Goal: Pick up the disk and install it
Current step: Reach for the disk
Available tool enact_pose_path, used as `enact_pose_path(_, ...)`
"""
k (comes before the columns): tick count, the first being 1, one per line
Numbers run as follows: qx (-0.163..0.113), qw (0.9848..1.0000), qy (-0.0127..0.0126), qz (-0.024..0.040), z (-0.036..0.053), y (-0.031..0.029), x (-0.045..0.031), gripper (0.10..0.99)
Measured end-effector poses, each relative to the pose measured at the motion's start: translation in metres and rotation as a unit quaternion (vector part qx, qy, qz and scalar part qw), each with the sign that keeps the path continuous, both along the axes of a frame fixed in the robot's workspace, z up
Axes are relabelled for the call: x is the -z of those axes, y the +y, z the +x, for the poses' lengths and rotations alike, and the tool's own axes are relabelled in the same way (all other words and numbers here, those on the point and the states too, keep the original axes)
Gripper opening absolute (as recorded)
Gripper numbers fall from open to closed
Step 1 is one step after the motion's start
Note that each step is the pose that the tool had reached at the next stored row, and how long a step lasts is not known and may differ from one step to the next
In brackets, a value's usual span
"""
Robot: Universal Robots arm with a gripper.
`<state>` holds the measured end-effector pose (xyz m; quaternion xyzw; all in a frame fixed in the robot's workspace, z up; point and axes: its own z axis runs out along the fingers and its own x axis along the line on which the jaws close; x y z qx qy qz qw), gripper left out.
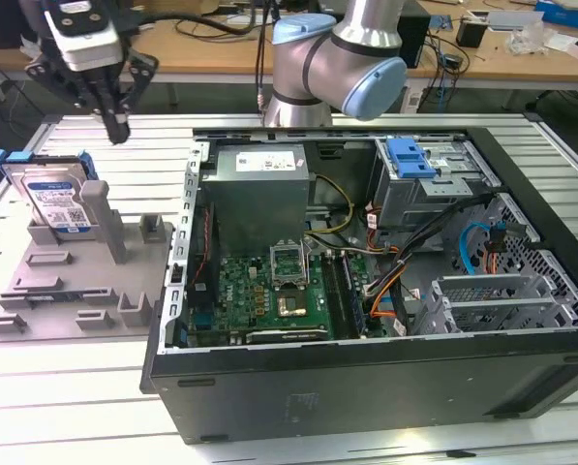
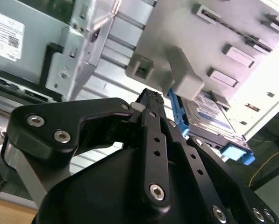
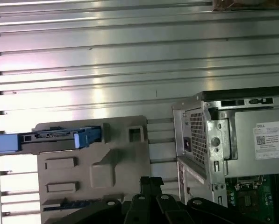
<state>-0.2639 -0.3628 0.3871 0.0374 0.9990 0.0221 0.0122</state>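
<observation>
The disk (image 1: 58, 199) is a silver drive with a blue-and-white label and a blue carrier rail. It stands on edge in a slot at the far end of the grey fixture plate (image 1: 76, 291), on the exterior view's left. My gripper (image 1: 117, 129) hangs in the air above the table, just beyond the plate and to the exterior view's right of the disk. Its black fingers are shut with nothing between them, and it is apart from the disk. Both wrist views show the disk (image 2: 209, 109) (image 3: 50, 138) past the shut fingertips (image 2: 151, 95) (image 3: 151, 181).
An open computer case (image 1: 366, 387) lies on the ribbed metal table beside the plate, with its motherboard, power supply (image 1: 259, 189) and cables exposed. A blue bracket (image 1: 410, 158) sits on the drive cage at the far right of the case. The arm's base (image 1: 308, 68) stands behind the case.
</observation>
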Motion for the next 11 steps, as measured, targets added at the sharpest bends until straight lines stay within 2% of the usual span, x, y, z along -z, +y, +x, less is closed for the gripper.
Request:
enact_pose_path(4, 0.0, 1.0, 0.0, 0.0, -0.0207, 0.0051, 0.0012, 0.106)
enact_pose_path(5, 0.0, 1.0, -0.0001, 0.0, -0.0298, 0.0083, 0.0018, 0.106)
enact_pose_path(9, 0.0, 1.0, 0.0, 0.0, -0.0459, 0.0151, 0.0031, 0.106)
enact_pose_path(11, 0.0, 1.0, -0.0001, 0.0, -0.0574, 0.0211, 0.0043, 0.106)
